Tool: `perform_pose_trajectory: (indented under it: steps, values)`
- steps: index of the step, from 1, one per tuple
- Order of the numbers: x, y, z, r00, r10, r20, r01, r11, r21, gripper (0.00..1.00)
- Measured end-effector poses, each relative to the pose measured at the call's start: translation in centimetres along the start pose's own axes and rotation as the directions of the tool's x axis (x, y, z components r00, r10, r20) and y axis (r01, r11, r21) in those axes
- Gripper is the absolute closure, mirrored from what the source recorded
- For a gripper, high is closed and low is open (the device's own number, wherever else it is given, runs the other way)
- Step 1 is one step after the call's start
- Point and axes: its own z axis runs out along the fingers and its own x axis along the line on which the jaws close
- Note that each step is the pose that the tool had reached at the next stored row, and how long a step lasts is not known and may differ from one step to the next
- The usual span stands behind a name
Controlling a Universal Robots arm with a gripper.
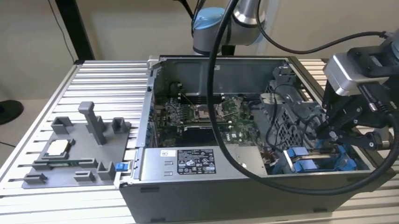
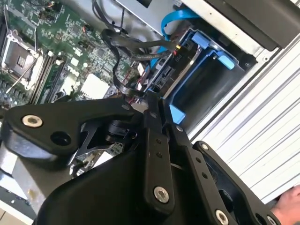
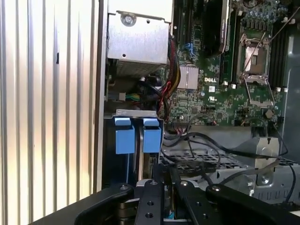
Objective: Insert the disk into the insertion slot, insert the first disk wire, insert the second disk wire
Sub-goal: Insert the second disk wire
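1. Ribbed aluminium table (image 1: 106, 79) is carrying an open computer case (image 1: 249, 186), which is filling the middle and right of the exterior view, with a beige wall running behind it.
2. At the lower right of the exterior view, the gripper (image 1: 335, 136) is reaching down into the case's near right corner, over the blue drive guides.
3. Its black fingers (image 2: 153, 123) are lying close together in both wrist views, pinched on what seems to be a thin wire end, though the thing between them is too hidden to name with any certainty.
4. The disk (image 2: 161, 75) is sitting edge-up inside the insertion slot (image 2: 197, 91) in the upper middle of the second wrist view, with blue frame pieces on either side of it.
5. Dark wires (image 2: 126, 47) are looping from the motherboard (image 3: 220, 98) towards the disk's connector edge, just above the fingertips.
6. In the first wrist view, two blue tabs (image 3: 138, 136) are standing side by side at centre left, just above the gripper (image 3: 169, 187).
7. A grey power supply (image 1: 187, 163) is lying along the case's front edge, at lower centre of the exterior view.
8. A grey fixture tray (image 1: 74, 154) is resting on the table at the exterior view's left, well apart from the gripper.
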Motion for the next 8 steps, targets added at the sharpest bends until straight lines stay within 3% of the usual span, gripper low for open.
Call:
perform_pose_trajectory:
  steps: [2,8]
  values:
    - [-0.28,-0.01,0.36,1.0,-0.002,-0.0003,0.002,1.0,0.0051,1.0]
    - [-0.96,-0.02,1.13,1.0,-0.002,-0.0001,0.002,1.0,0.0079,1.0]
